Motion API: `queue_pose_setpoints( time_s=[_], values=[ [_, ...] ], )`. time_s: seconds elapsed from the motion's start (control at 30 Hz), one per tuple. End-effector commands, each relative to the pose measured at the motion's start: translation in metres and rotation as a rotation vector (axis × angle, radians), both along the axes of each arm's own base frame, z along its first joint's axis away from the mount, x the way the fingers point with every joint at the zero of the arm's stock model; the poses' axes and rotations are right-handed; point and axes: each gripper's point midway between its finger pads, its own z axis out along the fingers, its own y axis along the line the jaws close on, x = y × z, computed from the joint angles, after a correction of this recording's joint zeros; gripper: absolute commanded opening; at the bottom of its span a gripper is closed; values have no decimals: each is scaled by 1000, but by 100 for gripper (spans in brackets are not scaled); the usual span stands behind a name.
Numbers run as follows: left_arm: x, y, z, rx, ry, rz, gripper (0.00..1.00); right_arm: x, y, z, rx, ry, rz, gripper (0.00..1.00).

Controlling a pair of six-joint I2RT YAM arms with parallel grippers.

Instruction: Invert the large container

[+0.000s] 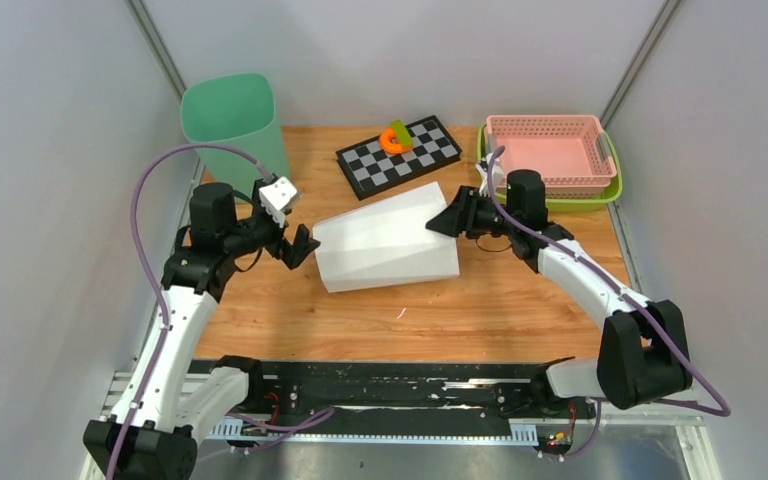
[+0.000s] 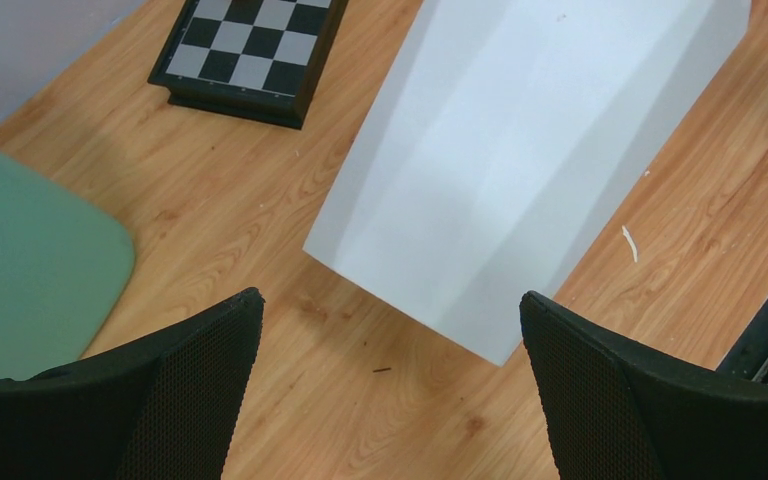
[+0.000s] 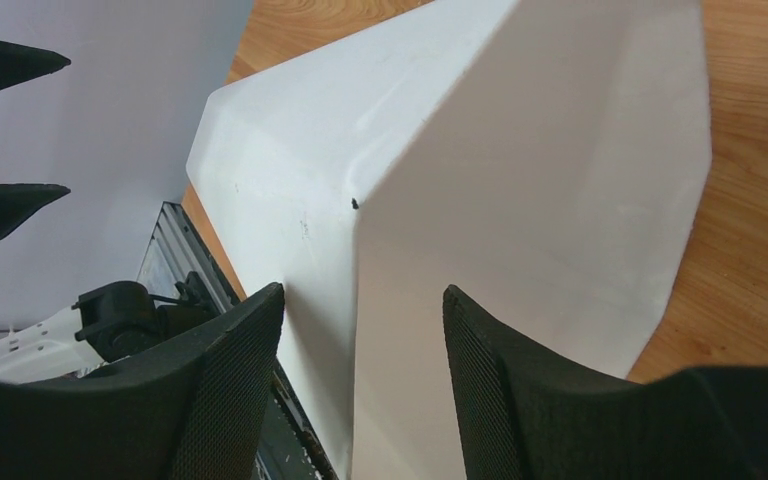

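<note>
A: Where's the large white plastic container?
B: On its side, mid wooden desk, between the two arms. The left tool sits just beside its narrow end with bare desk between them. The right tool is right up at its wide end.

A: Tool states?
B: Left is spread wide and holding nothing. Right is partly open, with its fingers either side of the rim of the container's open mouth. Can't tell if the pads touch it; no firm pinch shows.

A: Which way does it point?
B: In the top view the long axis runs slightly diagonal, from near-left to far-right. The narrow end faces the left arm and the wide end faces the right arm. The mouth is at the wide end.

A: Shape and material?
B: Smooth matte white plastic with flat faceted sides and soft creases, tapering along its length, with a few small dark specks. The tool pads are black with a fine mesh texture. The desk is light wood grain.

A: Anything else?
B: A mint green plastic bin stands far left. A black-and-grey checkerboard lies behind the container. A pink perforated basket is far right.
</note>
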Motion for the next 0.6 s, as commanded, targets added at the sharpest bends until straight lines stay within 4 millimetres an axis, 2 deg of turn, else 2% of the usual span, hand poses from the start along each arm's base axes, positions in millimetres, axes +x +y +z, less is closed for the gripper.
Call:
queue_pose_setpoints(
  time_s=[0.0,0.33,0.57],
  values=[
    [11,2,-3,-27,26,41,100,9,-16,-2,-41,-29,-49,63],
    [33,10,-2,-41,31,137,100,11,-8,28,4,-87,14,67],
    [45,18,-13,-13,47,195,100,11,-1,38,30,-80,66,69]
  ],
)
